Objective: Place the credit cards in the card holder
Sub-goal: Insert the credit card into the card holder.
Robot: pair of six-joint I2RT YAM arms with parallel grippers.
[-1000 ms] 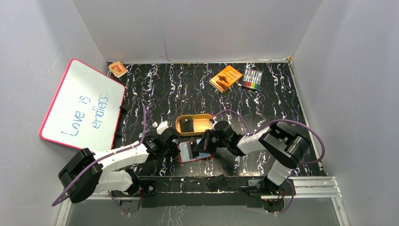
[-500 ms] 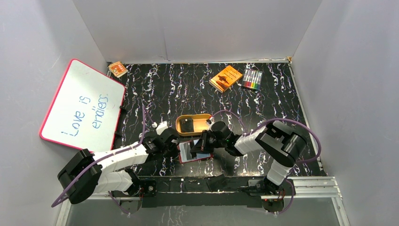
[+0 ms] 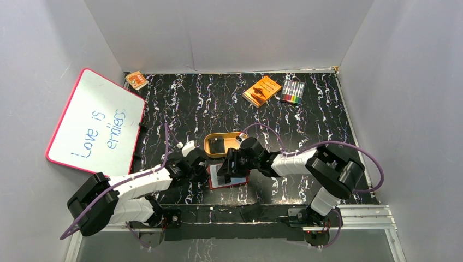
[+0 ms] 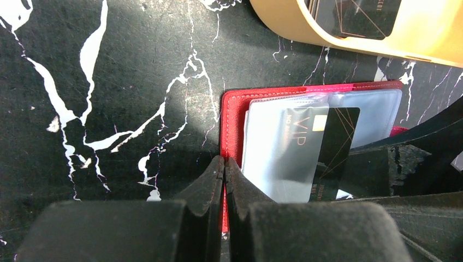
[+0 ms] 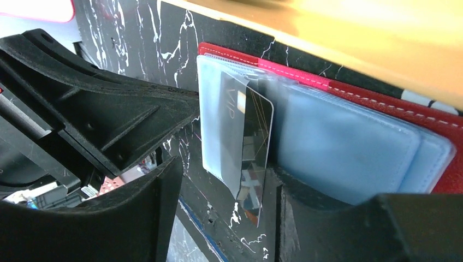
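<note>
The red card holder lies open on the black table, its pale blue pockets facing up. A black VIP credit card sits partly inside a clear pocket, one end sticking out. My right gripper is open, a finger on each side of that card without pinching it. My left gripper is shut, its tips resting on the holder's red left edge. More credit cards lie in the tan tray just behind the holder.
A whiteboard leans at the left wall. At the back right lie an orange box and a pack of markers. A small orange item sits in the back left corner.
My right gripper has opened and let go of the card, which stays in the pocket. The right arm has stayed over the holder. The left arm has held still.
</note>
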